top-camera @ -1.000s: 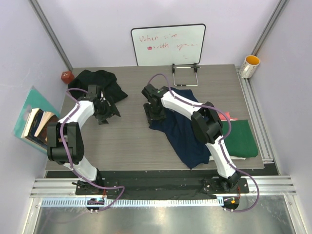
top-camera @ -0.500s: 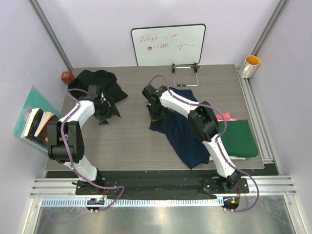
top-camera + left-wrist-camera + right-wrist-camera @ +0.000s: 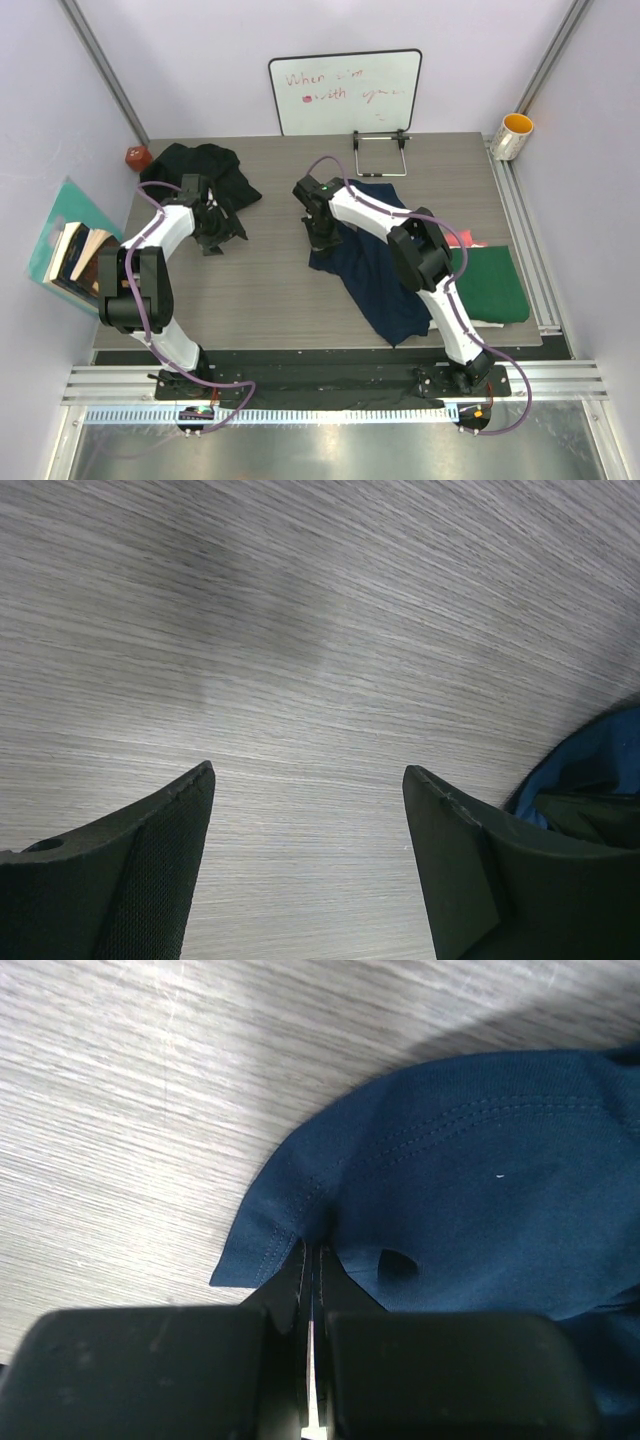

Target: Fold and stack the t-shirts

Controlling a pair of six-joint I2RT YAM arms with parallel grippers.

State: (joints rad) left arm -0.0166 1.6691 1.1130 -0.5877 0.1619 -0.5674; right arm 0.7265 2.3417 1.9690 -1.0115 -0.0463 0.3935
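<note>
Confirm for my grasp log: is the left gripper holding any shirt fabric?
No, the left gripper hangs open above the wooden table, with nothing between its jaws.

Bright, even overhead light; soft diffuse shadow on table (image 3: 280, 650); wrist views sharp, top view slightly wide-angle.

The only writing is on the whiteboard (image 3: 345, 92), in red handwriting over 2 lines. The upper line begins with "When". The lower line, after a red blot near the whiteboard's left edge, holds "with". The remaining words are too faint to read.
</note>
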